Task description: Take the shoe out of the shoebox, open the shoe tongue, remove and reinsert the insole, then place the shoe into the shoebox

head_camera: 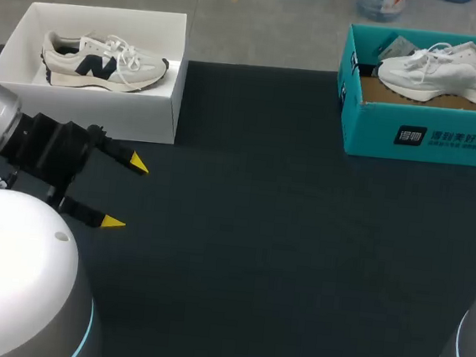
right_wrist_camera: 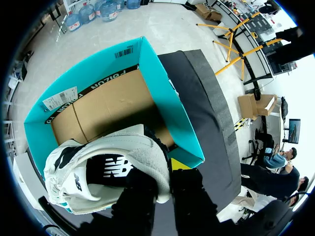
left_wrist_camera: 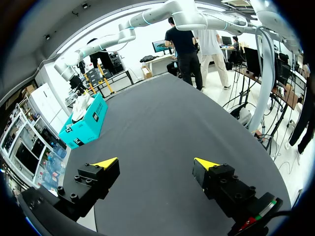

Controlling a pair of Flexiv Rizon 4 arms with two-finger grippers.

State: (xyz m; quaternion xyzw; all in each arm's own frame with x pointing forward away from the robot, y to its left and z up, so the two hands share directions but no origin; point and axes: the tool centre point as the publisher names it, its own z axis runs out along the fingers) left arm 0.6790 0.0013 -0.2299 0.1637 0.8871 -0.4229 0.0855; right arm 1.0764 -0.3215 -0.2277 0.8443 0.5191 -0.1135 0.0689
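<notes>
Left gripper (head_camera: 127,193): nearest to us, at the near left of the table (head_camera: 282,250). We see both yellow-tipped fingers spread wide with nothing between them, so it is released. It hangs above bare dark surface, pointing toward the middle of the table.
Left arm (head_camera: 23,137): enters from the left edge and is held well above the table, just in front of the white shoebox.
Right gripper (right_wrist_camera: 163,169): clenched on the heel of the white shoe (head_camera: 446,70). In the right wrist view one finger sits inside the heel opening and the other outside it, with the heel wall between them.
White shoe: over the teal shoebox (head_camera: 394,134) at the far right of the table, heel toward the right edge, laces up. Its sole is clear of the brown cardboard floor of the box.
Teal shoebox: open, no lid on it, long side facing us.
White shoebox (head_camera: 134,122): far left of the table, open, well apart from the teal one.
Second shoe (head_camera: 102,62): white with dark markings, lying inside the white shoebox, toe toward the right.
</notes>
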